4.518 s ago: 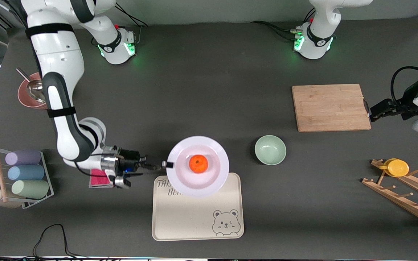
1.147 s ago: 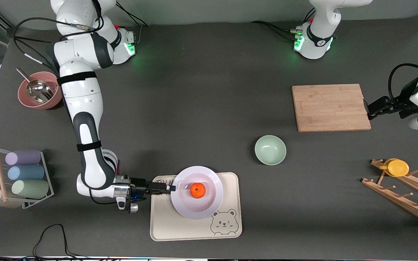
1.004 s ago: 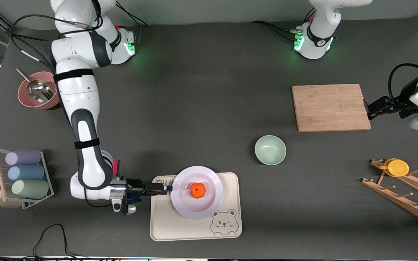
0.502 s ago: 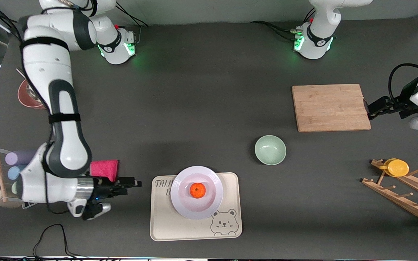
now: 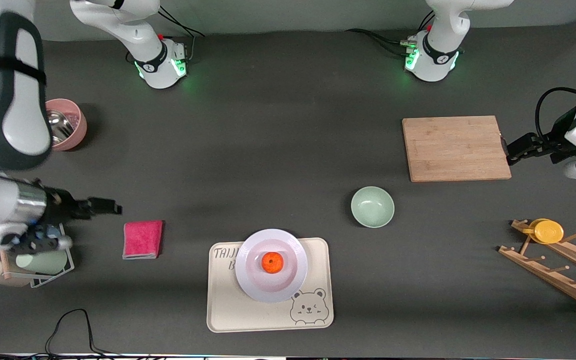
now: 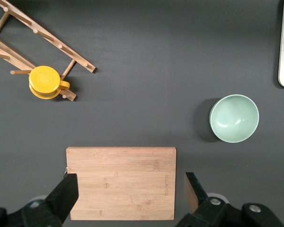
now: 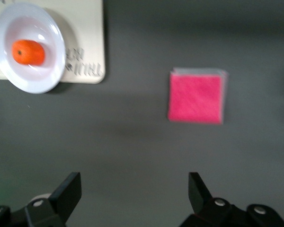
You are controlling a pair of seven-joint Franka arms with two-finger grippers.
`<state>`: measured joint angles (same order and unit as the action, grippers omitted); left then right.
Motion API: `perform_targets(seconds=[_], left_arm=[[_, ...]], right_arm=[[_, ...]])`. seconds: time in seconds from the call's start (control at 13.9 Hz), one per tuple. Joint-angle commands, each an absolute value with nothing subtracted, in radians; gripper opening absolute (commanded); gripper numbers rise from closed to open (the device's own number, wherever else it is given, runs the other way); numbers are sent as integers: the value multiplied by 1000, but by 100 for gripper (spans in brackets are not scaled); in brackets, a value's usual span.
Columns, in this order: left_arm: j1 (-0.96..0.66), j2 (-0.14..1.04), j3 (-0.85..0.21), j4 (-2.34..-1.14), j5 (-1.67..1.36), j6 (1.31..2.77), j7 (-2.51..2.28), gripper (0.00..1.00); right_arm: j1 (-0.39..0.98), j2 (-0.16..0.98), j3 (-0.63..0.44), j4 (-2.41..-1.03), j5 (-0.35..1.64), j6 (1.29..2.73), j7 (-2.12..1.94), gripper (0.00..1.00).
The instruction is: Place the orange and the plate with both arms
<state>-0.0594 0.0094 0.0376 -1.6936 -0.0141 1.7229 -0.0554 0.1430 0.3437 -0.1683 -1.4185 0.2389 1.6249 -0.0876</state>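
The orange (image 5: pixel 272 262) lies in the middle of the pale plate (image 5: pixel 252 277), which rests on the cream bear tray (image 5: pixel 248 315). Both also show in the right wrist view, the orange (image 7: pixel 28 52) in the plate (image 7: pixel 52 38). My right gripper (image 5: pixel 108 206) is open and empty, raised over bare table near the pink cloth (image 5: pixel 142 239), well away from the plate; its fingers (image 7: pixel 66 191) are spread wide. My left gripper (image 5: pixel 510 151) is open and empty, waiting over the edge of the wooden cutting board (image 5: pixel 455 148), with fingers (image 6: pixel 66 191) apart.
A mint-green bowl (image 5: pixel 372 206) stands between tray and board. A wooden rack with a yellow cup (image 5: pixel 548 231) is at the left arm's end. A pink bowl with a scoop (image 5: pixel 65 131) and a rack of coloured cups (image 5: pixel 43 260) are at the right arm's end.
My right gripper let go of the plate's rim after setting it on the tray, then drew back and rose toward the right arm's end. The left arm has not moved.
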Motion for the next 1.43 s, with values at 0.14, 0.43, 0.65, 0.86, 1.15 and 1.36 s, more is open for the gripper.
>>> perform_targets(seconds=[0.14,0.43,0.65,0.86,1.15,1.36], left_arm=[[-64,-3,41,-1692,-3,1703,-60,100],[-66,-3,40,-1692,-3,1703,-60,100],[-67,0,40,-1693,-3,1710,-60,100],[-67,2,40,-1694,-2,1712,-60,100],[-69,5,38,-1692,-2,1712,-60,100],[-71,8,38,-1692,-2,1715,-58,100]], right_arm=[[8,74,0,-1647,68,1640,21,100],[11,70,-18,-1576,22,1586,8,100],[38,144,-76,-1485,21,1582,-20,100],[61,143,-110,-1485,21,1580,-28,100],[66,132,-110,-1480,3,1551,-26,100],[66,130,-110,-1480,-6,1551,-25,100]])
